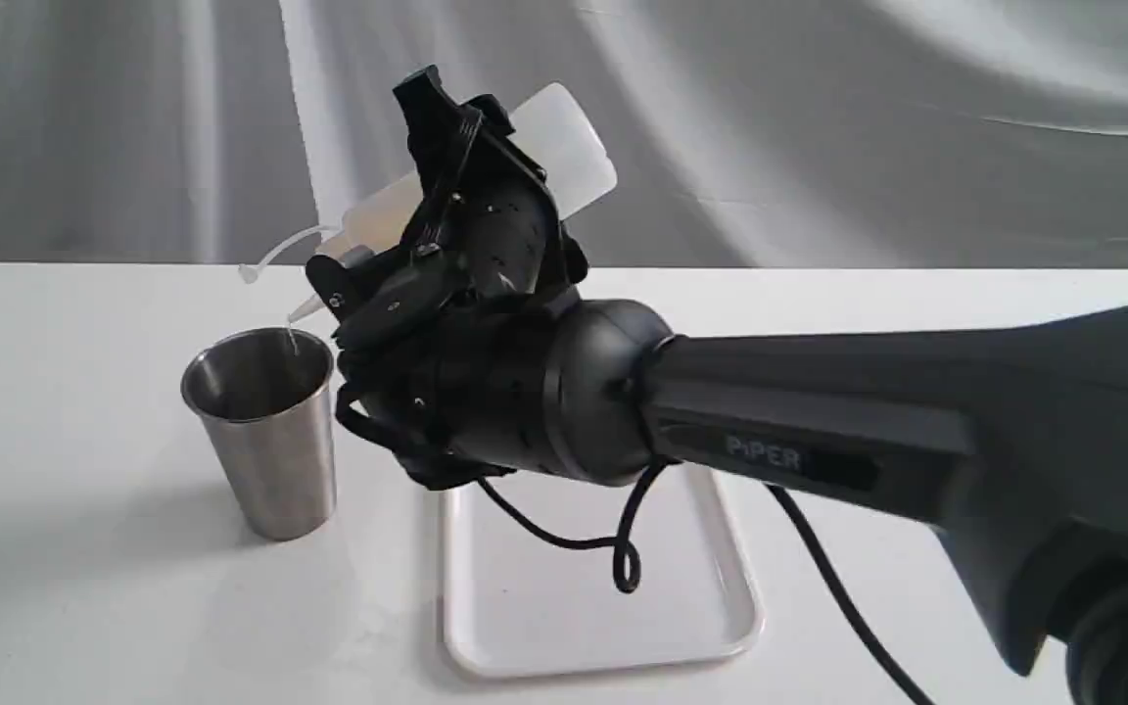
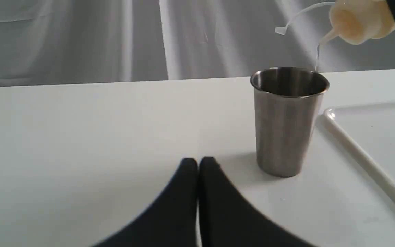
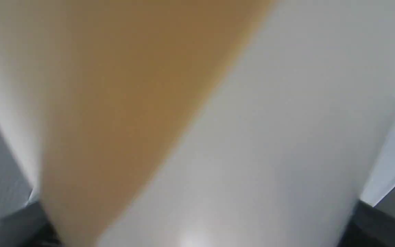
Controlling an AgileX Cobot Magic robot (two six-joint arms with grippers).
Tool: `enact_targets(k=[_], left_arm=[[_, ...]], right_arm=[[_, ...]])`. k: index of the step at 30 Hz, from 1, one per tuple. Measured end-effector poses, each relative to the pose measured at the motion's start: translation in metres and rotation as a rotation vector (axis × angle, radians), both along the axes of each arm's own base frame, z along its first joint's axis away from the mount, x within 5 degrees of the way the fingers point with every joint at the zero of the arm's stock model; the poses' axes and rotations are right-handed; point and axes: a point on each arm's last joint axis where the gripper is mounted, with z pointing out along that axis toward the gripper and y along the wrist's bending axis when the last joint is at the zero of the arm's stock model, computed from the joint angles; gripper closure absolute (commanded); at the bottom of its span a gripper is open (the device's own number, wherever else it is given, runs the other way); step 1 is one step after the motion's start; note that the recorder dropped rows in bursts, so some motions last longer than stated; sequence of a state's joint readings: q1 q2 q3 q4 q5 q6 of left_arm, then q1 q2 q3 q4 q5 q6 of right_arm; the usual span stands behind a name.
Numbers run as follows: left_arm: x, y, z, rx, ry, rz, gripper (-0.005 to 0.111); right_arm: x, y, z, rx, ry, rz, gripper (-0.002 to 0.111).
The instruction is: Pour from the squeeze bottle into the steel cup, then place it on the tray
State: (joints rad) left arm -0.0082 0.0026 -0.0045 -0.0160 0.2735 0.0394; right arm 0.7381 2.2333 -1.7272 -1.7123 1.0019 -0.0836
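The translucent white plastic squeeze bottle (image 1: 564, 147) hangs tilted above the small brushed-steel cup (image 1: 265, 431), its thin nozzle (image 1: 305, 311) pointing down. The right gripper (image 1: 427, 196) is clamped around the bottle's body. A thin stream (image 2: 317, 58) falls just inside the cup's rim on the bottle's side. The cup stands well in from the far edge of the white table (image 1: 55, 490), with the flat white plastic tray (image 1: 525, 607) just beside it. The left gripper (image 2: 198, 164) sits near the cup, fingers pressed together and empty. The pour would likely go best with the nozzle nudged toward the centre of the cup's mouth, a steady tilt and a gentle squeeze.

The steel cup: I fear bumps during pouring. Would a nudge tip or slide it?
Probably tippy: the steel cup tapers to a narrow base. Likely light and thin-walled, so it might skid on the smooth table.
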Motion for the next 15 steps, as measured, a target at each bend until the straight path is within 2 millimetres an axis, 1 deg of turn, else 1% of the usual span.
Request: enact_targets(k=[15], left_arm=[[0.0000,0.0000,0.0000,0.000,0.000,0.000,0.107]], right_arm=[[0.0002,0.0009,-0.0004,-0.016,0.009,0.012,0.108]])
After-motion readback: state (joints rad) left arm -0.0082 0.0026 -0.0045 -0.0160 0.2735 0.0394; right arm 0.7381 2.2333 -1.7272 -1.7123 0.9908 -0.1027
